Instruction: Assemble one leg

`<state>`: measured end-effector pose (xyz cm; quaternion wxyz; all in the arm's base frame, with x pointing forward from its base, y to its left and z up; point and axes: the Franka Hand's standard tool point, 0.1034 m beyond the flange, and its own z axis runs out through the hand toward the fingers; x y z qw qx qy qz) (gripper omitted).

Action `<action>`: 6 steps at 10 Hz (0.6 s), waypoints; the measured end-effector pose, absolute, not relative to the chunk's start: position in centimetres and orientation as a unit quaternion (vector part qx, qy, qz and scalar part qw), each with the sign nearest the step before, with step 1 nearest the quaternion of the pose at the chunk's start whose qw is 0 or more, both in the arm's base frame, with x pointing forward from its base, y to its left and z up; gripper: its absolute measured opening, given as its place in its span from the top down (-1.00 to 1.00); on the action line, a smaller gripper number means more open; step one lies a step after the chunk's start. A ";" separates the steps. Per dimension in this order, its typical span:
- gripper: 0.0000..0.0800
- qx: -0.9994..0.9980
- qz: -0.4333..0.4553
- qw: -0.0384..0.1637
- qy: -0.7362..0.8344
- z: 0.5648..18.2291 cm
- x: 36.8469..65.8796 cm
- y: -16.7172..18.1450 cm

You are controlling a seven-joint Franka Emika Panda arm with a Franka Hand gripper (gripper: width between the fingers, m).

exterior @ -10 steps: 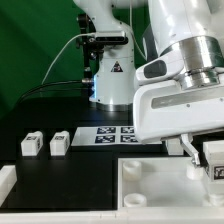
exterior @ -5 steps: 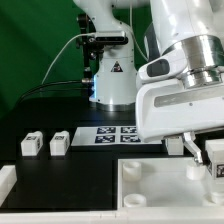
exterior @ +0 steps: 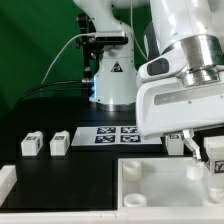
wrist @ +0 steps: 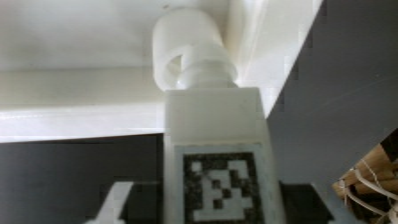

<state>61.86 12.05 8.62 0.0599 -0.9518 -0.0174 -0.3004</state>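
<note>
My gripper (exterior: 200,150) is shut on a leg (exterior: 214,160), a small white block with a black-and-white tag, held over the front right corner of the large white recessed panel (exterior: 150,185). In the wrist view the leg (wrist: 217,140) stands between my fingers (wrist: 128,205) with its tag facing the camera. Its rounded end (wrist: 187,55) lies against the panel (wrist: 71,100). Two more legs (exterior: 32,143) (exterior: 60,142) lie on the black table at the exterior view's left. Another small white block (exterior: 175,144) shows just behind my fingers.
The marker board (exterior: 118,135) lies flat on the table behind the panel. The robot base (exterior: 112,80) with cables stands at the back. A white piece (exterior: 5,180) sits at the front on the exterior view's left edge.
My gripper with the leg has shifted slightly at about the same height. The small white block behind the fingers shows more.
</note>
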 end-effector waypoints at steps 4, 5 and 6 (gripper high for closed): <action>0.27 -0.953 -0.296 0.058 -0.014 8.1 62.0 11.4; 0.27 -0.954 -0.293 0.058 -0.014 7.8 61.9 11.4; 0.27 -0.955 -0.291 0.058 -0.014 7.4 61.8 11.5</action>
